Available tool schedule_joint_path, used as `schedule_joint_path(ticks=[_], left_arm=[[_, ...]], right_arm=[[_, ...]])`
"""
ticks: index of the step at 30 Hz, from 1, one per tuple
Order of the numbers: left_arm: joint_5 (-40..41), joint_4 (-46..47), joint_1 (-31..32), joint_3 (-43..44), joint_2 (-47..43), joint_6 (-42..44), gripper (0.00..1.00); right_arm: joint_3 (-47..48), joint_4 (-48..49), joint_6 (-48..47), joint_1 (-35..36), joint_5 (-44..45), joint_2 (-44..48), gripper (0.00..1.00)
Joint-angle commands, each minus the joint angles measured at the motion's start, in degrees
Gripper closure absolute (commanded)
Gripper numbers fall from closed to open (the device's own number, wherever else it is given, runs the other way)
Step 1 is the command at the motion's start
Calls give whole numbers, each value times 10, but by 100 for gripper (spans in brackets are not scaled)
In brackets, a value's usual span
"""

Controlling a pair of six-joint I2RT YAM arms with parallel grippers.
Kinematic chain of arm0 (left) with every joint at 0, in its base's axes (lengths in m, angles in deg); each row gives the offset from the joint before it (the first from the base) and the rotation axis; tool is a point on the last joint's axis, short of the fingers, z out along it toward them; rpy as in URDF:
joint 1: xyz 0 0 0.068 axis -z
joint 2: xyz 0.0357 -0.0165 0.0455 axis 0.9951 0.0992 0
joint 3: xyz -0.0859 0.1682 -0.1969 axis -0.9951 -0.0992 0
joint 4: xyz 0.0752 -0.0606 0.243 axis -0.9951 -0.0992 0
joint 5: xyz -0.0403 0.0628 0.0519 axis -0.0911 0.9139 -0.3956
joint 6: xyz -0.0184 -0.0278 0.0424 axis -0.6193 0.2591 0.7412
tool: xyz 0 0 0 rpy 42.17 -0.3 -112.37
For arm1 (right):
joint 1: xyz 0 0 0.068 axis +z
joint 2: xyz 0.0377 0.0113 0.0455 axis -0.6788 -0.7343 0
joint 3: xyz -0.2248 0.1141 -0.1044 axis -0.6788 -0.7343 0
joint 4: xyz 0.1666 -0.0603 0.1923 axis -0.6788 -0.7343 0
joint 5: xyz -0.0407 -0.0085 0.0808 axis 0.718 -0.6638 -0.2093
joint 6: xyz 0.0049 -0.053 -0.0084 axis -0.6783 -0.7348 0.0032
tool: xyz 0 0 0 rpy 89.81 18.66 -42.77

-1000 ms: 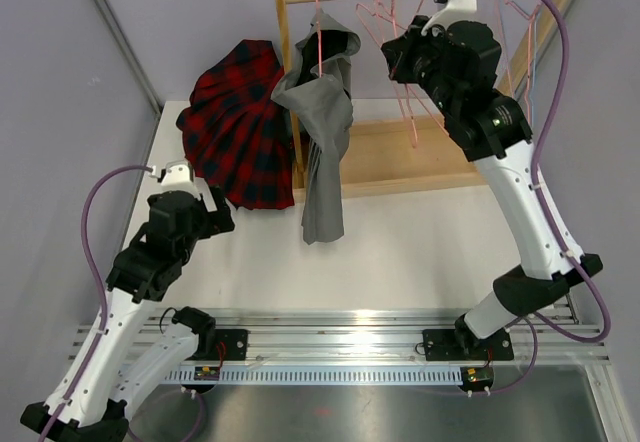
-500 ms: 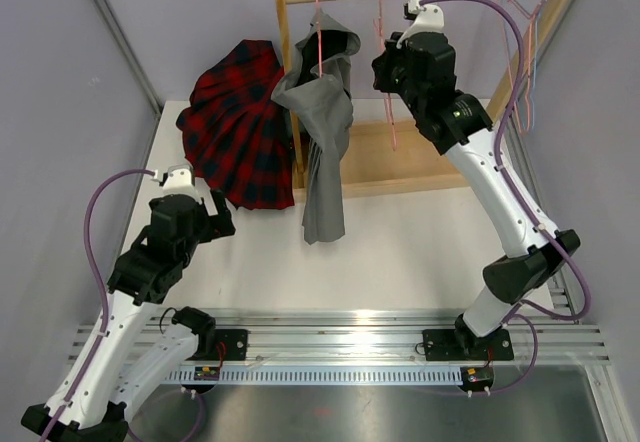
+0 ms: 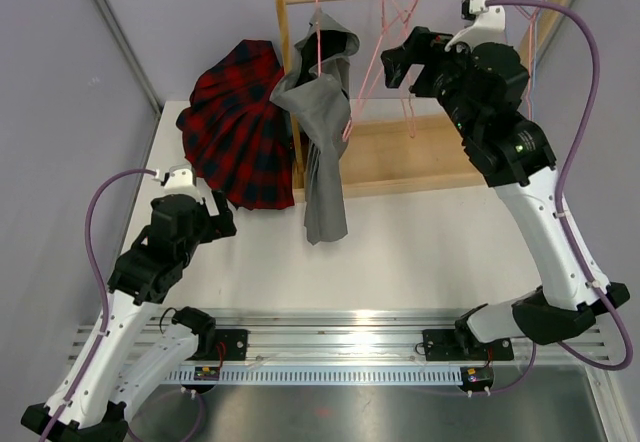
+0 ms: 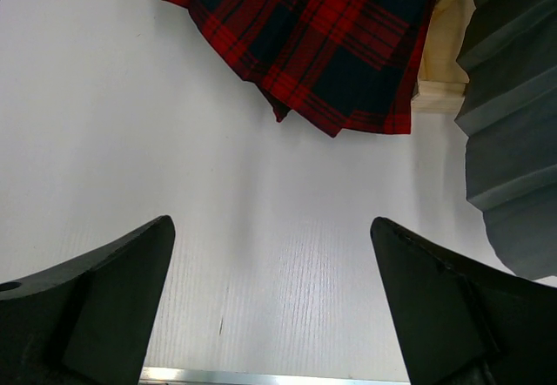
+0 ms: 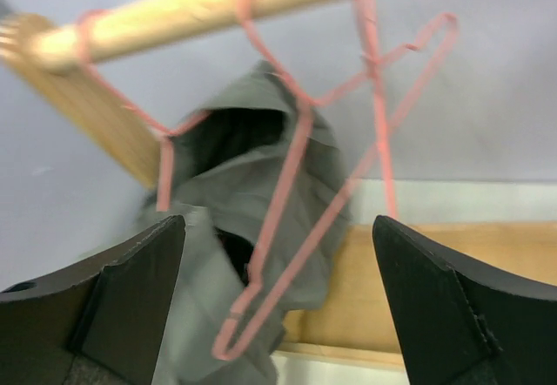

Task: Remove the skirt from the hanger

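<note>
The left arm [image 3: 118, 317] and right arm [image 3: 542, 220] have white link shells and black joint housings, each trailed by a purple cable [image 3: 90, 224]. The left gripper [image 4: 270, 221] and right gripper [image 5: 278, 219] have black wedge fingers.

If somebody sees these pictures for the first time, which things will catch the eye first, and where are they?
First comes the red and dark tartan skirt, fanned out left of the wooden rack. Next is the grey garment hanging from the rail, with an empty pink hanger to its right. The right gripper hovers high in front of that hanger, open.
</note>
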Motion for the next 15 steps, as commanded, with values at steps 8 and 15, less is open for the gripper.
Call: schedule_joint_path(ticks=[8,15], left_arm=[[-14,21,3,-4,0,2,1],[-18,23,3,-4,0,2,1]], right_arm=[[234,-24,20,7,-246,-139,5],[282,-19,35,15,-242,-222,11]])
